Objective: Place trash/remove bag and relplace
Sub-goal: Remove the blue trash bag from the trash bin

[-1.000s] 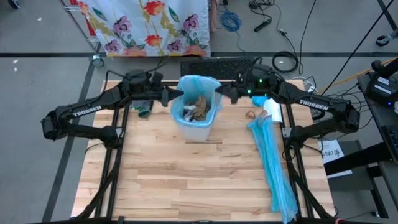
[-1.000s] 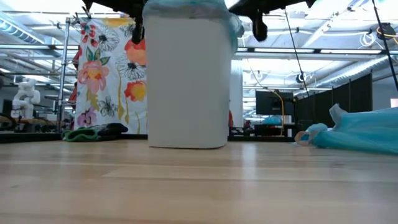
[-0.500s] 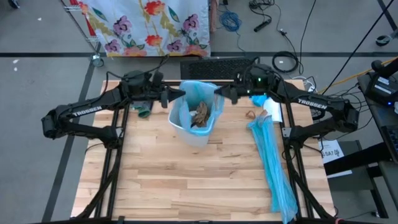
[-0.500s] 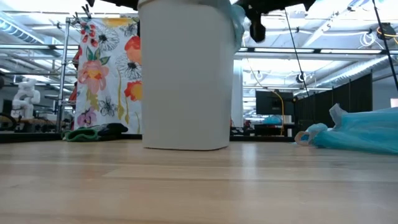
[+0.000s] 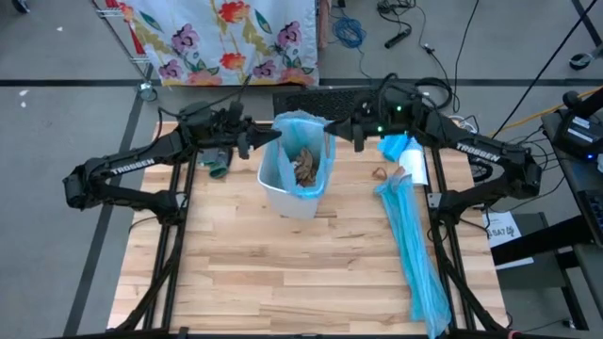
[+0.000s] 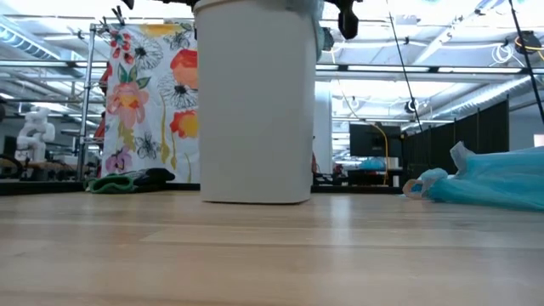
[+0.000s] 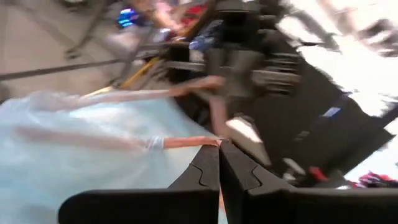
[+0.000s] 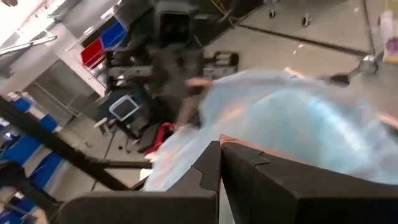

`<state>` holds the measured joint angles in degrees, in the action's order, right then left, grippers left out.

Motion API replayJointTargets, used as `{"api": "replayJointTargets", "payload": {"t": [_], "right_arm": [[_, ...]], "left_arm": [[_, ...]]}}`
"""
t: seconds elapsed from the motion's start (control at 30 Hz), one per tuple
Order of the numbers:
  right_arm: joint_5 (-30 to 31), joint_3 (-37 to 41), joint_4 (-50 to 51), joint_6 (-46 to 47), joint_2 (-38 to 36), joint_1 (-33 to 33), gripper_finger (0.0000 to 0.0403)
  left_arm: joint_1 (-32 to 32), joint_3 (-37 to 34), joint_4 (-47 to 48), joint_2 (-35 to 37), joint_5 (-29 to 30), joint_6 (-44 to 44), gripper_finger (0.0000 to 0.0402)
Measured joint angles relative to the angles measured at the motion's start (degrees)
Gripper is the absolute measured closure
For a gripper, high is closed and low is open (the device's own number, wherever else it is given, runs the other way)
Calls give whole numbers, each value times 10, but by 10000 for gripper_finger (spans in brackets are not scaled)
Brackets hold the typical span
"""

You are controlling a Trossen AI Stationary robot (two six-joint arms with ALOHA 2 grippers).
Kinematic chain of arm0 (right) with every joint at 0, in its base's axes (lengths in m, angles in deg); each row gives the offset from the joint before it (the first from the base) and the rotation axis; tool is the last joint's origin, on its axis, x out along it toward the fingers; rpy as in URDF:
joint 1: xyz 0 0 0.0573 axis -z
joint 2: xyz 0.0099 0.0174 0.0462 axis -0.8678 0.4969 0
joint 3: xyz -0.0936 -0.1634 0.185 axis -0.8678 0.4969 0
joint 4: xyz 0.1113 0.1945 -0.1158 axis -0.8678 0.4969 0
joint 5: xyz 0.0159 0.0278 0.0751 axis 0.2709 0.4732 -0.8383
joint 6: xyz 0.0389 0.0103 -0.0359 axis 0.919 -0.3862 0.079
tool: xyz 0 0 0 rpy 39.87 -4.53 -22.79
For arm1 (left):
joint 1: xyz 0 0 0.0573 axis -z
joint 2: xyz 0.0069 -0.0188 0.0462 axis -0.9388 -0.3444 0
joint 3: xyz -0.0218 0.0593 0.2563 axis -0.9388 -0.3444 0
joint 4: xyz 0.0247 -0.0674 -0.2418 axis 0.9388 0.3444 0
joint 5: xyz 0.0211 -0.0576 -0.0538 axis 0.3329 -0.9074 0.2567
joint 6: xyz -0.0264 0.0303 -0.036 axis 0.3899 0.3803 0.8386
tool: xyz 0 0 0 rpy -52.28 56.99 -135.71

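"trossen" printed on both arms; left gripper (image 5: 267, 140), right gripper (image 5: 341, 135) pinching bag (image 5: 303, 123) rim either side of bin (image 5: 283, 193); trash (image 5: 305, 168) inside.

Both end effectors (image 5: 267, 137) (image 5: 341, 131) closed, facing inward

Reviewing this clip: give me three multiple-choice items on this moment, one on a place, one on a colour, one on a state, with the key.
1. Where does the spare bag lie?
A. right of the bin
B. left of the bin
C. inside the bin

2. What colour is the liner in the bin?
A. black
B. light blue
C. yellow

3. How do the left tool and right tool stand?
A. both wide open
B. one open
C. both shut on the liner

Key: A, it stretches along the table's right side; B, blue plastic shows at the rim; C, both wrist views show closed fingers pinching plastic.
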<state>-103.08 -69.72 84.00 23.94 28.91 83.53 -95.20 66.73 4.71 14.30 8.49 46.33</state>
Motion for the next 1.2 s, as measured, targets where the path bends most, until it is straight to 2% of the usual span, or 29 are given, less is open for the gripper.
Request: {"api": "replayJointTargets", "payload": {"t": [0.13, 0.27, 0.53, 0.77, 0.97, 1.2], "right_arm": [[-42, -30, 1, -2, 18, -8, 403], [-18, -39, -7, -3, 45, -13, 403], [-24, -42, -84, -18, 95, -23, 398], [-28, -42, -144, -22, 119, -35, 355], [3, -41, -162, -14, 137, -36, 315], [12, -41, -199, 5, 143, -38, 292]], "left_arm": [[4, 4, -12, 0, 0, 0, 402], [5, 21, -13, -7, -1, 0, 402], [7, 57, -5, -33, -7, -16, 402], [7, 57, 4, -48, -7, -16, 402], [6, 58, 1, -53, -10, -16, 402], [3, 58, -4, -53, -11, -30, 402]]}}
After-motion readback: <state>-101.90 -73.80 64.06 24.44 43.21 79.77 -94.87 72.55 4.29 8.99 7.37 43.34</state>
